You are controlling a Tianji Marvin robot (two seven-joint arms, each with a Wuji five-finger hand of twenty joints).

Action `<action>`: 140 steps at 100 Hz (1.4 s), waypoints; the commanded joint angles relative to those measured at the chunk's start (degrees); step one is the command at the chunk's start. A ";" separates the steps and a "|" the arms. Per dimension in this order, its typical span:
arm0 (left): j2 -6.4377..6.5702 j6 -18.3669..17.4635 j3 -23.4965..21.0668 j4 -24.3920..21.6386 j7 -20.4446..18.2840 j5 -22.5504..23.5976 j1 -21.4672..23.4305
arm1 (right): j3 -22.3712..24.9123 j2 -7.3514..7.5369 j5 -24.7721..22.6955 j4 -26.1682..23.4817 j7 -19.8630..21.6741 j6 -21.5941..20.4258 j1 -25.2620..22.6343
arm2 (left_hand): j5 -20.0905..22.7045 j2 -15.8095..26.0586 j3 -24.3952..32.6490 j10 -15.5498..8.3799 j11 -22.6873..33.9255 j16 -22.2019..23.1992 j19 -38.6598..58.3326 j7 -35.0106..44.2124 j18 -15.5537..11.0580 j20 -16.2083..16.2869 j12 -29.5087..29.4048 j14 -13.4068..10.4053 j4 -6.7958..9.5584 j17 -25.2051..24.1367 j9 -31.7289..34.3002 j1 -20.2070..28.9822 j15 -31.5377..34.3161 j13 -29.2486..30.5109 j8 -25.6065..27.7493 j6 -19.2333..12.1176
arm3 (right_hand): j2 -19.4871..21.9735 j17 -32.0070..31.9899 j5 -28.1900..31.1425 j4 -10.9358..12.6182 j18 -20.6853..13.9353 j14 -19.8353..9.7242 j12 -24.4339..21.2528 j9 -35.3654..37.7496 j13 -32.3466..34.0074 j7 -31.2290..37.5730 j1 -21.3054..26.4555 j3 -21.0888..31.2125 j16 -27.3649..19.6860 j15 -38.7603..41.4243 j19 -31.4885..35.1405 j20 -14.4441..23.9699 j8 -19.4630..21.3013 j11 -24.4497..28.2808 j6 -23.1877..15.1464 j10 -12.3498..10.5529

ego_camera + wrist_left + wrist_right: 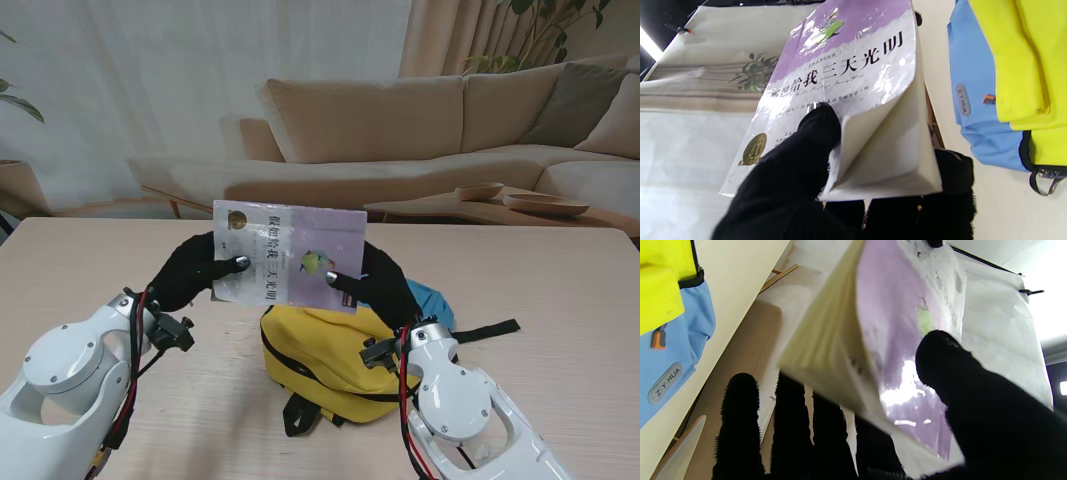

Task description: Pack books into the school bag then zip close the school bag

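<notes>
Holding one book aloft between both robot hands, directly over the school bag.

Left robot hand [195,272] and right robot hand [378,285] each pinch an end of the book [290,255], its long axis running left-right; the yellow school bag [325,365] lies on the surface [560,300] underneath, nearer the right arm.

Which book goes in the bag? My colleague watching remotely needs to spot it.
On the pale wooden table sits a yellow and blue school bag. Just above it, both black-gloved robot hands hold the book, the only one visible, with a purple-and-white glossy cover and black Chinese characters.
</notes>
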 commanded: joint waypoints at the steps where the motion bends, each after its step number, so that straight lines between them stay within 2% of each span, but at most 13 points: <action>1: -0.57 -0.82 -1.16 -1.70 -0.37 0.17 1.38 | 0.34 0.24 -0.72 0.58 0.62 -0.68 -0.68 | 11.93 9.32 10.63 -5.31 12.73 1.75 4.09 28.44 0.58 2.48 5.13 1.02 1.74 2.16 2.95 7.93 6.31 4.38 12.89 -8.99 | 0.69 -1.04 -2.15 0.64 -1.94 -1.97 -0.61 -1.92 -2.07 -0.62 -3.05 -2.65 -0.74 -1.47 -1.36 -1.36 -0.91 -0.61 0.06 -1.95; 22: -1.13 -2.66 -4.18 -3.80 3.61 1.78 4.37 | 2.49 1.69 -6.95 1.25 3.76 -1.26 -1.49 | 12.21 9.59 10.67 -5.41 14.07 1.87 4.54 28.68 0.39 2.94 5.19 0.65 1.99 2.59 2.93 7.93 7.32 4.62 14.41 -8.71 | 2.62 -1.62 -1.67 1.14 -2.28 -1.90 -0.54 -1.51 -2.41 -0.27 -3.30 -4.40 -0.74 -1.57 -1.72 -1.80 -1.54 -0.29 0.47 -1.63; 37: -1.40 -4.37 -6.10 -5.34 6.34 4.28 6.69 | 2.71 3.28 -16.99 2.59 6.28 -1.56 -1.51 | 11.95 9.72 10.56 -5.58 14.39 1.76 4.45 28.72 0.46 3.05 5.02 0.42 2.05 2.55 2.85 7.93 7.42 4.53 15.01 -8.96 | 3.42 -1.29 -1.06 2.16 -2.66 -2.21 -0.35 -1.03 -2.12 0.42 -2.62 -3.89 -0.55 -1.19 -1.37 -1.80 -1.36 0.21 0.21 -1.93; 50: -1.38 -5.10 -7.16 -6.46 7.79 7.73 8.32 | 1.69 4.57 -23.03 3.23 9.12 -2.07 -1.51 | 11.94 9.66 10.58 -5.65 14.53 1.64 4.38 28.66 0.42 3.10 4.93 0.46 2.07 2.49 2.68 7.93 7.41 4.43 15.32 -8.98 | 4.03 -1.44 -1.66 2.60 -2.85 -2.49 -0.36 -1.52 -2.41 0.19 -2.82 -3.25 -0.52 -1.19 -1.47 -1.92 -1.42 0.15 -0.04 -2.21; 74: -1.40 -4.58 -8.16 -7.94 8.93 10.48 10.56 | -2.21 6.85 -33.47 3.61 14.44 -2.54 -1.49 | 12.00 9.63 10.62 -5.50 14.77 1.55 4.34 28.59 0.42 3.19 4.82 0.48 2.09 2.49 2.68 7.93 7.61 4.36 15.69 -8.88 | 6.27 -1.06 -2.95 3.07 -3.75 -3.53 -0.02 -2.62 -2.88 -0.39 -4.79 -5.36 0.20 0.13 -0.46 -1.60 -1.67 0.90 -0.70 -3.28; 90: -1.35 -4.68 -8.68 -8.60 8.87 10.85 11.71 | -5.73 7.55 -40.65 5.11 14.36 -1.36 -0.24 | 12.10 9.67 10.57 -5.51 14.83 1.52 4.32 28.57 0.40 3.21 4.82 0.46 2.08 2.49 2.68 7.93 7.74 4.46 15.81 -8.96 | 6.67 -1.06 -2.59 3.46 -4.58 -4.44 0.78 -3.29 -3.84 0.06 -5.24 -6.44 1.25 2.11 0.47 -1.16 -1.44 2.86 -0.84 -3.85; 98: -1.29 -4.62 -8.77 -8.96 8.69 10.91 12.19 | -6.92 7.68 -42.22 5.84 14.15 -0.52 0.41 | 12.18 9.62 10.57 -5.47 14.84 1.49 4.34 28.54 0.33 3.22 4.82 0.45 2.09 2.53 2.72 7.93 7.77 4.46 15.87 -8.91 | 6.47 -0.75 -1.04 3.64 -4.64 -4.41 1.04 -2.63 -3.56 0.78 -4.98 -5.98 1.58 2.80 0.73 -1.04 -1.15 3.61 -0.93 -3.87; 114: -1.16 -4.93 -8.98 -9.24 8.29 11.44 12.82 | -9.24 7.60 -45.78 7.59 11.91 1.64 1.57 | 12.29 9.52 10.56 -5.45 14.81 1.44 4.40 28.50 0.11 3.18 4.82 0.44 2.13 2.63 2.76 7.93 7.81 4.50 15.99 -9.06 | 5.91 1.09 2.83 4.26 -4.40 -4.07 1.42 0.62 -1.32 2.43 -3.45 0.27 2.31 4.58 2.22 -0.27 -0.19 4.99 -1.60 -3.75; 120: -1.13 -4.86 -8.99 -9.39 8.18 11.41 13.06 | -10.16 7.45 -46.88 8.31 10.30 2.90 2.02 | 12.29 9.61 10.56 -5.46 14.83 1.42 4.40 28.47 0.21 3.15 4.85 0.44 2.10 2.61 2.82 7.93 7.81 4.46 16.05 -8.99 | 3.99 2.56 6.84 4.23 -4.28 -3.90 1.68 3.19 0.61 5.06 -0.63 6.39 2.64 5.45 2.99 0.18 1.34 5.75 -2.83 -3.98; 124: -1.08 -4.75 -9.05 -9.53 7.98 11.45 13.25 | -10.71 7.27 -47.11 8.80 9.20 3.58 2.33 | 12.30 9.60 10.55 -5.42 14.80 1.41 4.40 28.46 0.24 3.15 4.83 0.47 2.10 2.61 2.78 7.93 7.80 4.44 16.06 -8.99 | -0.11 3.49 9.43 -1.54 -4.22 -3.81 1.81 5.24 1.98 14.57 4.90 8.58 2.80 5.93 3.39 0.51 -5.78 5.92 -5.46 -4.17; 129: -1.02 -4.75 -9.12 -9.67 7.78 11.63 13.46 | -11.23 7.09 -47.28 9.37 8.20 4.06 2.77 | 12.30 9.60 10.52 -5.52 14.78 1.41 4.40 28.44 0.26 3.14 4.85 0.42 2.10 2.61 2.75 7.93 7.84 4.48 16.09 -8.99 | -2.19 4.74 15.30 -3.54 -4.03 -3.78 1.81 8.59 3.98 23.53 10.90 8.97 2.96 6.56 3.92 0.72 -8.58 6.24 -9.64 -4.34; 134: -0.98 -4.78 -9.15 -9.86 7.66 11.81 13.67 | -11.50 6.92 -47.14 9.77 7.46 4.25 3.12 | 12.30 9.56 10.54 -5.39 14.77 1.42 4.44 28.43 0.21 3.13 4.86 0.47 2.12 2.66 2.76 7.93 7.87 4.49 16.11 -8.99 | -0.83 5.58 21.31 -3.68 -3.99 -3.66 0.91 12.20 5.47 27.94 13.87 9.00 2.99 6.86 4.19 0.80 -6.79 5.70 -12.76 -4.02; 140: -0.91 -4.49 -9.22 -10.30 7.43 11.92 14.04 | -11.33 6.56 -46.20 9.85 6.22 4.32 3.05 | 12.31 9.51 10.58 -5.30 14.78 1.43 4.52 28.42 0.21 3.15 4.86 0.56 2.12 2.75 2.88 7.93 7.92 4.54 16.13 -8.99 | 0.58 6.32 22.16 -3.10 -3.66 -3.36 1.06 14.62 6.85 28.61 14.68 8.40 3.17 7.56 4.78 1.02 1.25 6.10 -14.75 -3.75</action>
